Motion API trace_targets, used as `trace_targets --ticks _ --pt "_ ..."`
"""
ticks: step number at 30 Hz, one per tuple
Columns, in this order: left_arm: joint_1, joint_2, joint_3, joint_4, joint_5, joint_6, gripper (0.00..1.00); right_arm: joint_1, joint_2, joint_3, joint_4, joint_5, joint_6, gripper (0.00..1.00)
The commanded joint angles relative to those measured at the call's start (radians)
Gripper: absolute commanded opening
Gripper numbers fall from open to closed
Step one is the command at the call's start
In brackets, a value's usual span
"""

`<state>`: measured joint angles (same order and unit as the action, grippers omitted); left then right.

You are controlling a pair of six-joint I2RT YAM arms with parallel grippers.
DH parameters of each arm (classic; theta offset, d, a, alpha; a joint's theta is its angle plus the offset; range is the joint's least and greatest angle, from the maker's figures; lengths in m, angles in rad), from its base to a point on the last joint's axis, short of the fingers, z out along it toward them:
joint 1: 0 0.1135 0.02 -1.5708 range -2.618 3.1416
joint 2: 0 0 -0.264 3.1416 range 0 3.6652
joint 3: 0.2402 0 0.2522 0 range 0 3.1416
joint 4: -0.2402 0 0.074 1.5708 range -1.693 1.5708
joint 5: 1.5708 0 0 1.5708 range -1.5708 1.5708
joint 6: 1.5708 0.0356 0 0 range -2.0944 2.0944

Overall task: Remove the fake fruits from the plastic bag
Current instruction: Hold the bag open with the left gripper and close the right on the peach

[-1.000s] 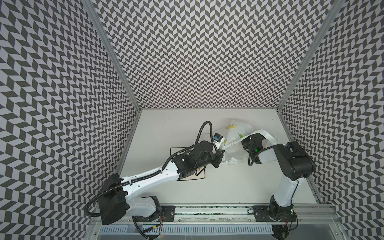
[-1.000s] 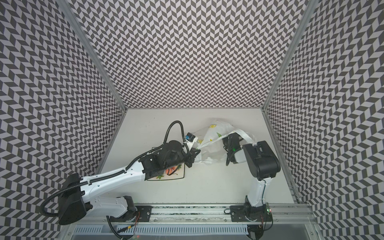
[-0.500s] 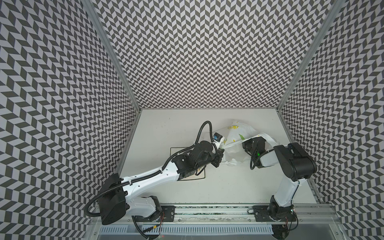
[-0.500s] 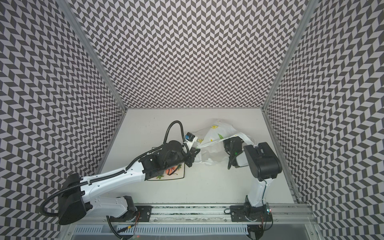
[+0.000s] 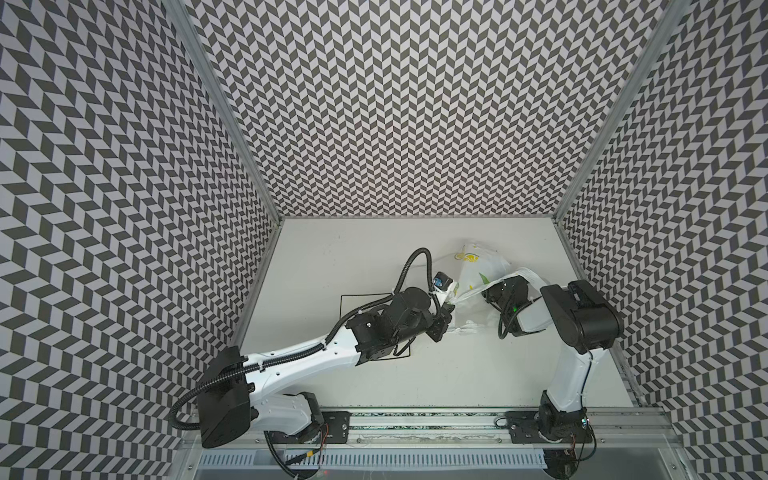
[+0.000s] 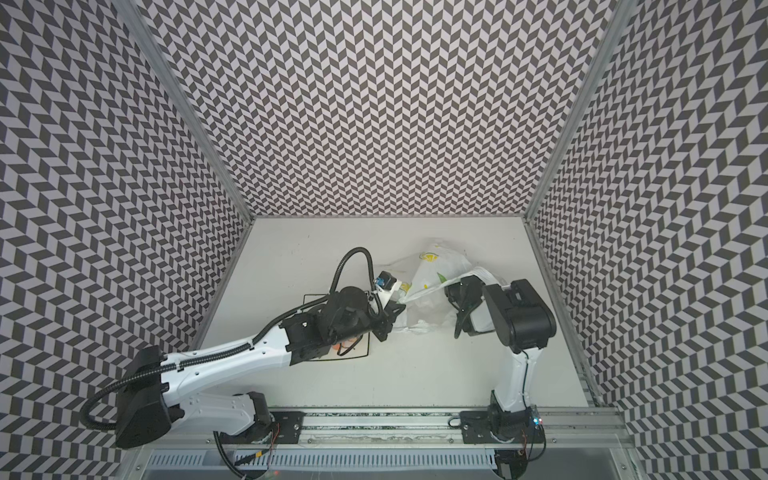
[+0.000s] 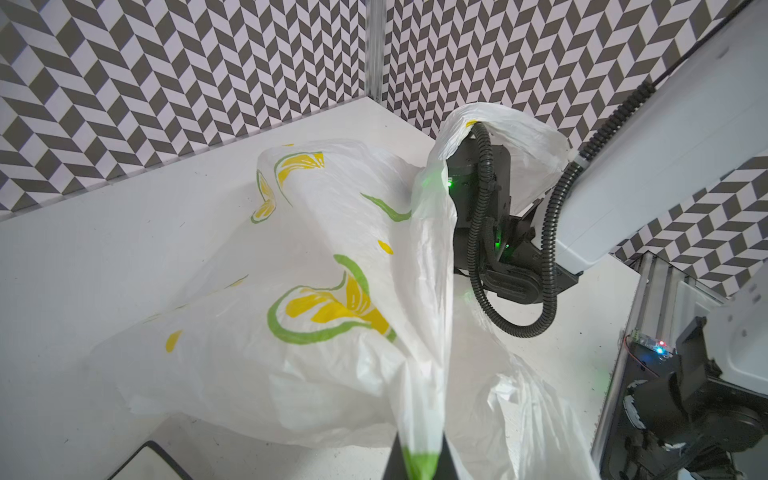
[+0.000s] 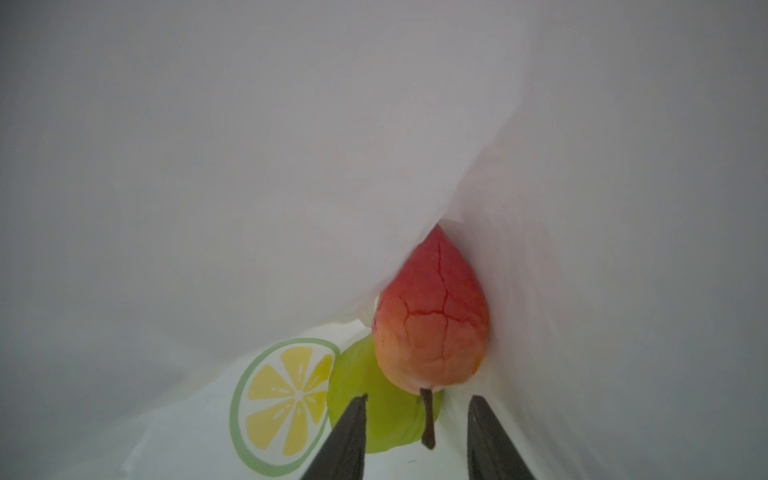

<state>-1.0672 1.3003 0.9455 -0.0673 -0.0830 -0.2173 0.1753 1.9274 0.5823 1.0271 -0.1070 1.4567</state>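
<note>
The plastic bag [image 5: 478,270] [image 6: 436,270] [image 7: 332,270], white with lemon prints, lies crumpled at the table's right middle. My left gripper [image 7: 419,461] [image 5: 448,306] is shut on a stretched strip of the bag's edge and holds it up. The right arm's wrist [image 5: 507,291] reaches into the bag's mouth, where plastic hides its fingers in both top views. Inside, my right gripper [image 8: 417,399] stands open. Just ahead of it lie two fake fruits: a red-orange one [image 8: 432,328] whose brown stem points between the fingers, and a green one [image 8: 374,399] under it.
A square black-rimmed plate [image 5: 345,300] [image 6: 309,298] [image 7: 145,455] lies under my left arm, with orange-red fruit [image 6: 343,345] partly showing on it. Patterned walls close in the table on three sides. The arms' base rail [image 5: 415,419] runs along the front.
My right gripper has gone from shut to open inside the bag. Both arms have barely shifted, and the left gripper keeps its hold on the bag.
</note>
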Motion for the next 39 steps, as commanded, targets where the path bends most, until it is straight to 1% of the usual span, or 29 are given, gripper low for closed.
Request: trace_targets --ticks 1,11,20,28,33,38,39 --pt "-0.008 0.002 0.007 0.034 0.010 0.021 0.00 -0.001 0.020 0.023 0.064 -0.022 0.026 0.40" --pt "-0.017 0.008 0.016 0.035 0.012 0.032 0.00 -0.002 0.066 0.061 0.079 -0.063 0.042 0.36" --pt "-0.019 0.014 0.021 0.034 0.011 0.036 0.00 0.000 0.093 0.076 0.082 -0.074 0.051 0.28" --pt "-0.018 0.010 0.021 0.031 -0.010 0.035 0.00 -0.001 0.090 0.070 0.097 -0.072 0.057 0.16" --pt "-0.019 0.007 0.019 0.030 -0.027 0.035 0.00 -0.002 0.086 0.060 0.106 -0.071 0.051 0.11" --pt "-0.018 0.002 0.015 0.028 -0.038 0.032 0.00 -0.003 0.081 0.047 0.125 -0.072 0.052 0.00" --pt "-0.019 0.000 0.015 0.029 -0.042 0.030 0.00 -0.005 0.079 0.045 0.127 -0.073 0.050 0.00"
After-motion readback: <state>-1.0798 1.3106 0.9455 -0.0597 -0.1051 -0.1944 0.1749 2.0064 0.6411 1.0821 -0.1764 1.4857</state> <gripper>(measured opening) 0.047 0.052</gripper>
